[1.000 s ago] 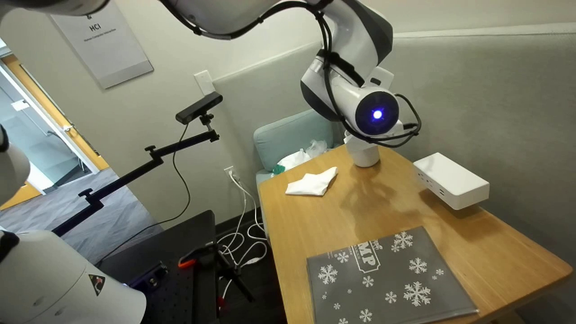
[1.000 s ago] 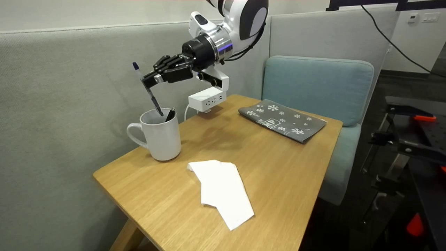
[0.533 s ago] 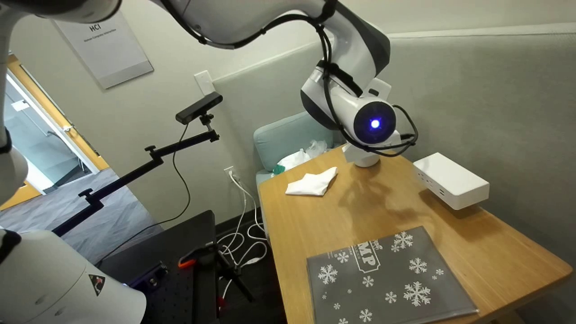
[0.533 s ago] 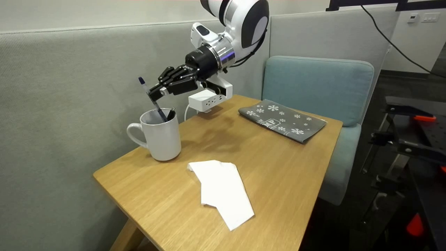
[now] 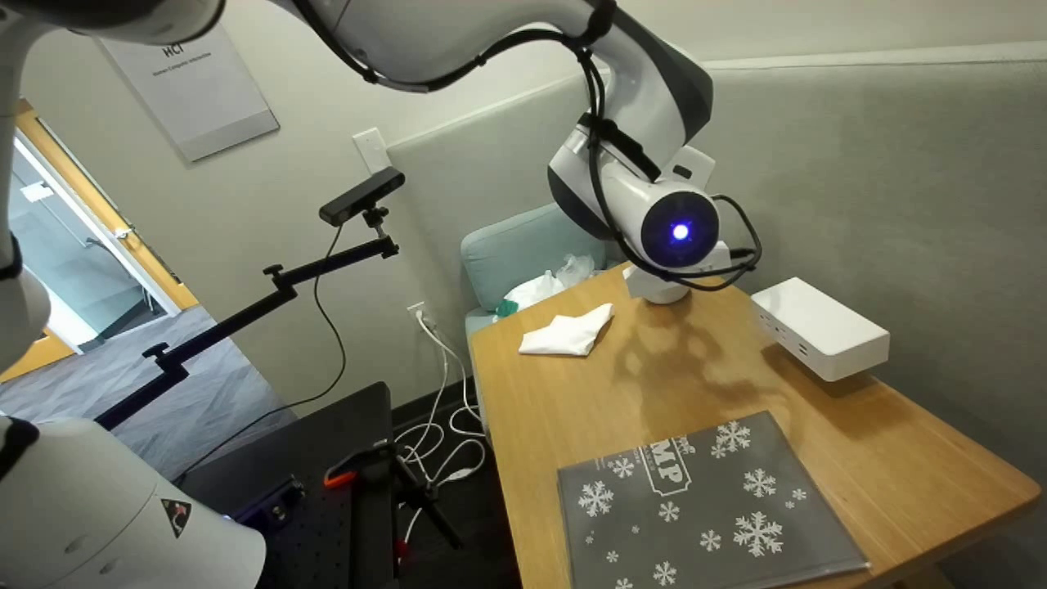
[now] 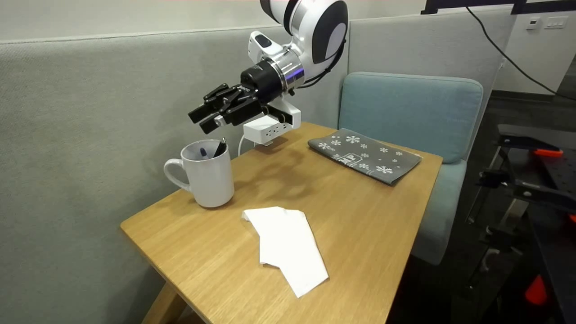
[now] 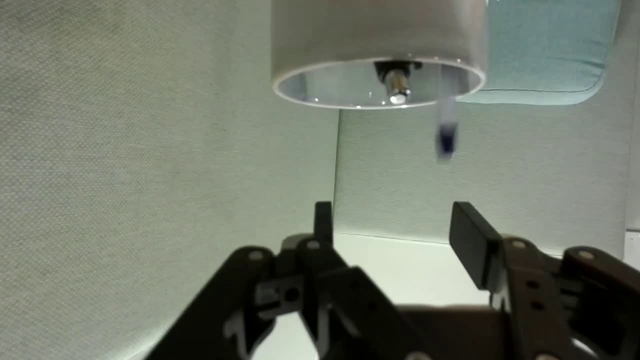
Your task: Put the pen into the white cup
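The claw point(image 6: 203, 119), spread wide, hangs near the cup point(image 6: 209, 180), higher than it and apart from it. Inside the cup is the pen point(image 6: 203, 152), dark end up and blurred in the wrist view, beside a black thing point(image 6: 220, 148) with a metal end. On the worktop point(image 6: 360, 216) the napkin point(image 6: 288, 247) lies near the cup, the snowflake sheet point(image 6: 366, 155) well apart, with the box point(image 6: 262, 133) at one edge.
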`<action>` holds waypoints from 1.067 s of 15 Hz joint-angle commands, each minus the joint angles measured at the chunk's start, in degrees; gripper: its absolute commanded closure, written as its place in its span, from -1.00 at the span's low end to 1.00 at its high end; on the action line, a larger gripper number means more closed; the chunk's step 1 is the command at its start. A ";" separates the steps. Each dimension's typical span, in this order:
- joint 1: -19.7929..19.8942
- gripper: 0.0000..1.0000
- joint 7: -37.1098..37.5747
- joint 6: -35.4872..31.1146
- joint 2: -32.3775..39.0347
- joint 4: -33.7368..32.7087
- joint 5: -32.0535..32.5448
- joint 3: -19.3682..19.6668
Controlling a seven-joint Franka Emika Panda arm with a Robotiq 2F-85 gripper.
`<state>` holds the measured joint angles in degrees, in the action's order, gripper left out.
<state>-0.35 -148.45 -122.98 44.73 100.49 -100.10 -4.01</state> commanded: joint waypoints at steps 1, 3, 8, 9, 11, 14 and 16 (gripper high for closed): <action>-1.33 -0.91 -0.52 -0.28 -1.73 1.49 -2.02 1.31; -1.45 -1.00 -0.34 -0.28 -1.91 1.59 -1.98 1.42; -2.64 -1.00 3.31 -1.00 -6.64 4.12 0.58 1.72; -3.23 -1.00 5.61 -1.83 -8.02 4.66 1.71 1.99; -4.34 -1.00 10.93 -3.30 -10.87 5.58 4.84 2.59; -5.68 -1.00 19.50 -6.56 -14.96 6.35 10.57 3.23; -6.14 -1.00 24.98 -8.47 -17.01 6.63 14.49 3.32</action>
<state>-4.89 -130.28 -128.21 32.97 103.77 -89.99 -1.73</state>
